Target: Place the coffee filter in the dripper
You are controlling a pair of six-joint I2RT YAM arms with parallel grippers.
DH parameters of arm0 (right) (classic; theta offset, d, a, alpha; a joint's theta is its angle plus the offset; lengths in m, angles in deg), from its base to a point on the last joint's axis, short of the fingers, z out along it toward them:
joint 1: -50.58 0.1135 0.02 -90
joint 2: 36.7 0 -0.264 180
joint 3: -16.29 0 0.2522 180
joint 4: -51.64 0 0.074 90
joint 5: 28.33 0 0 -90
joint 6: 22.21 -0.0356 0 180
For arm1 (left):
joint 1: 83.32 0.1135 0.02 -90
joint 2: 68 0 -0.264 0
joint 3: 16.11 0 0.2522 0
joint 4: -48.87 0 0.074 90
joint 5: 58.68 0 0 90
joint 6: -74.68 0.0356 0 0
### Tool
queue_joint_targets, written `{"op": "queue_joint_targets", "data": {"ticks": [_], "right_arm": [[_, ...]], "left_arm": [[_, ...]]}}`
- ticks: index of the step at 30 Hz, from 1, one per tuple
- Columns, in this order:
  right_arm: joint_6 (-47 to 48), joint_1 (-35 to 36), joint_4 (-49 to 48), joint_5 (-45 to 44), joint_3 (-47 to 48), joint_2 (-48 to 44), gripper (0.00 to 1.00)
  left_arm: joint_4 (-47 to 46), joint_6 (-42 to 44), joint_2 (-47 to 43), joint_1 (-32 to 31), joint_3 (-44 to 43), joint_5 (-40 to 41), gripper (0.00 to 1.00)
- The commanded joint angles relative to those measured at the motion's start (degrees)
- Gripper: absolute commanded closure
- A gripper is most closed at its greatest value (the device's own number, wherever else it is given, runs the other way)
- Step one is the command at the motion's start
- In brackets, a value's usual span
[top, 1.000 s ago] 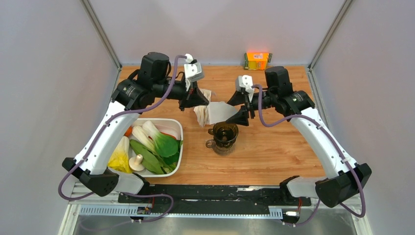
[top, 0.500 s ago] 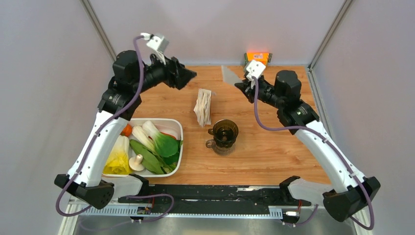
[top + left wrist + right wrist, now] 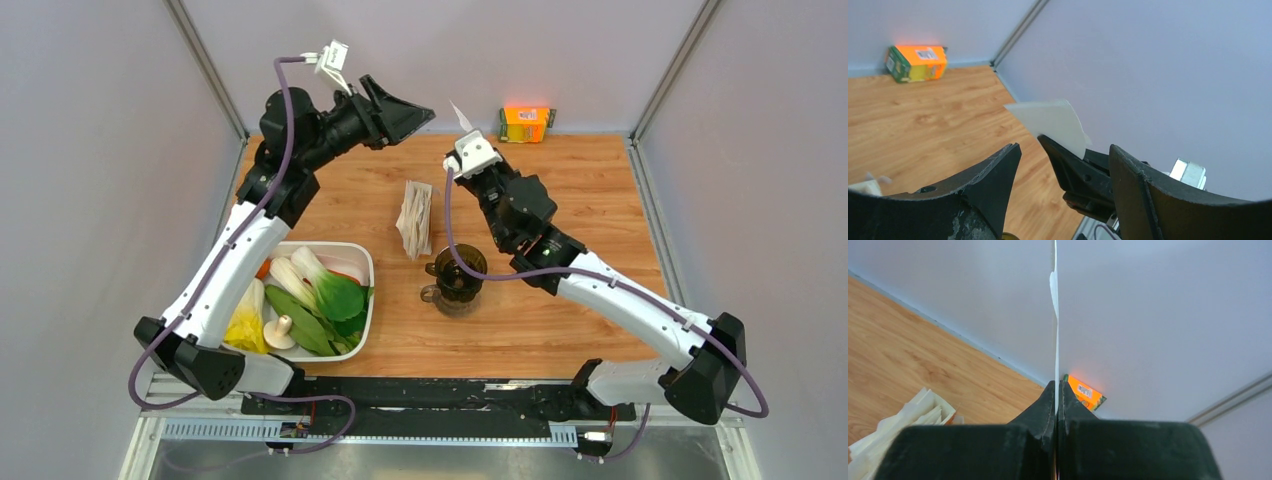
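Well to the left of the small round dark brown see-through dripper (image 3: pixel 459 270), a white rectangular tray (image 3: pixel 366 262) of leafy green vegetables is seen at the near side of the table. Behind and left of the dripper, high above the wood, the left gripper (image 3: pixel 420 120) is held with its black jaws spread wide and nothing between them. Just behind-left of the dripper a clear-wrapped packet (image 3: pixel 415 218) of cream paper filters is lying. The dripper itself is seated on a clear glass jug (image 3: pixel 432 295) and is seen to be empty. Behind it and raised in the air, the right gripper (image 3: pixel 1056 386) is clamped tight on the lower edge of the thin white paper coffee filter (image 3: pixel 1050 122), which is held upright and pressed flat. Far behind-right of the dripper a small orange cardboard box (image 3: pixel 527 123) is set against the back wall. The filter has not yet been opened into a cone, so it could be laid flat across the rim or crumpled if lowered as it is. The light dripper could also be knocked off the jug by a low approach, and the thin paper could be slipped from so narrow a pinch.
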Motion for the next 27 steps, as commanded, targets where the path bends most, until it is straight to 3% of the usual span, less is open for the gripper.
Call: {"op": "queue_joint_targets", "data": {"ticks": [1, 16, 18, 20, 22, 25, 26, 27], "right_arm": [[7.4, 2.9, -8.3, -8.7, -0.4, 0.0, 1.00], [19.8, 8.3, -13.9, -8.4, -4.1, 1.7, 1.00], [20.0, 8.6, -13.9, -8.4, -4.0, 1.7, 1.00], [19.8, 8.7, -13.3, -8.0, -3.7, 1.5, 1.00], [19.2, 8.7, -12.7, -7.7, -3.8, 0.9, 1.00], [17.1, 8.7, -10.5, -6.4, -4.3, -0.9, 0.91], [15.8, 8.7, -8.7, -5.6, -4.4, -1.8, 0.85], [14.2, 8.7, -7.0, -5.1, -4.5, -2.9, 0.73]], "left_arm": [[-2.3, -3.4, 0.4, -2.2, -2.9, -0.3, 0.25], [-1.3, -3.9, 2.3, -6.2, 0.5, 0.3, 0.26], [-1.5, -4.6, 2.6, -6.3, 1.3, -0.2, 0.44], [-2.0, -4.7, 2.6, -6.3, 1.8, -0.8, 0.76], [-1.9, -3.9, 2.5, -6.2, 1.9, -0.7, 0.93], [-0.7, -1.9, 2.0, -6.1, 2.1, -0.4, 0.99], [-0.4, -1.0, 1.6, -5.9, 2.4, -0.4, 1.00], [-0.5, -0.6, 1.3, -5.6, 2.6, -0.6, 1.00]]}}
